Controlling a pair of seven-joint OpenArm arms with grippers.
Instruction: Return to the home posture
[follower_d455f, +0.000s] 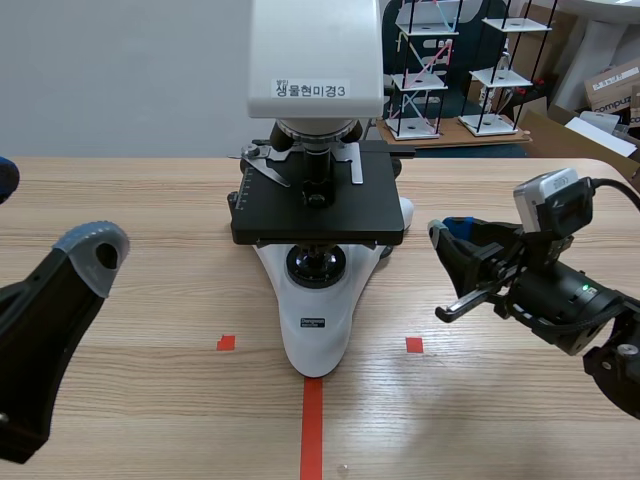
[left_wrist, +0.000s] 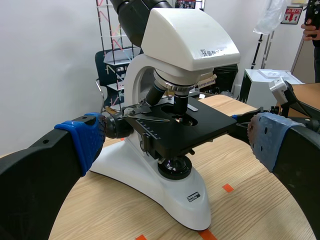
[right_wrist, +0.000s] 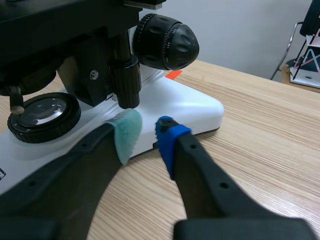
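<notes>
While the left arm comes in low at the lower left of the scene view, the left gripper (follower_d455f: 50, 212) stands wide open with nothing held. In the left wrist view its blue pad (left_wrist: 82, 142) sits at the lower left and its grey pad (left_wrist: 265, 140) at the right. They are well apart, and both are clear of the microscope (follower_d455f: 315, 300) ahead of them.

The microscope stands upright in the middle of the wooden table (follower_d455f: 150, 400). Its white base points toward the lower edge of the frame, and its black stage (follower_d455f: 318, 205) is level above the base. A white label (follower_d455f: 310, 89) with printed characters sits on the head at the top centre. An orange-red tape line (follower_d455f: 312, 430) runs from the tip of the base to the bottom edge, with a small tape square (follower_d455f: 226, 343) to its left and another (follower_d455f: 414, 345) to its right.

At the right of the scene view the right gripper (follower_d455f: 445, 238) hangs low over the table, pointing toward the microscope and just beside its base. Its fingers stand only a narrow gap apart and grip nothing. In the right wrist view the pale green pad (right_wrist: 127, 135) and blue pad (right_wrist: 167, 135) lie close to the base edge, below the black focus knob (right_wrist: 167, 42). Whether they touch the base cannot be told there.

Wire racks (follower_d455f: 420, 70) stand at the upper right, beyond the table.
</notes>
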